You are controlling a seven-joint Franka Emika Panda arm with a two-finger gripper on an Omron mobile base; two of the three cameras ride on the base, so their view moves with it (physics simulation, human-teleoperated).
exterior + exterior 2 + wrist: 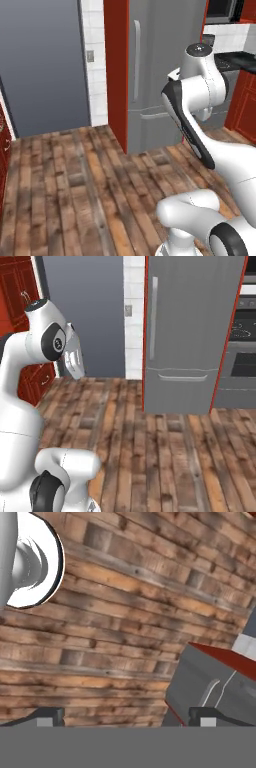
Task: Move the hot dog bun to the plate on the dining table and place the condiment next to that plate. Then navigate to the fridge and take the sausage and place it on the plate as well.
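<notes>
The tall grey fridge [150, 75] stands straight ahead with both doors shut, its long vertical handle on the upper door [154, 316]. In the hand view the fridge [210, 687] lies at the lower right, over the wooden floor. My gripper [129, 717] is open, its two dark fingertips [50, 716] set wide apart with nothing between them. The arm is folded up above the base, a few steps back from the fridge. The hot dog bun, plate, dining table, condiment and sausage are out of view.
A steel oven [242, 356] stands right of the fridge. Red cabinets [22, 286] line the left side, and a black counter [240, 60] over red cabinets sits at the right. Open wooden floor [75, 175] stretches to a grey wall [45, 65].
</notes>
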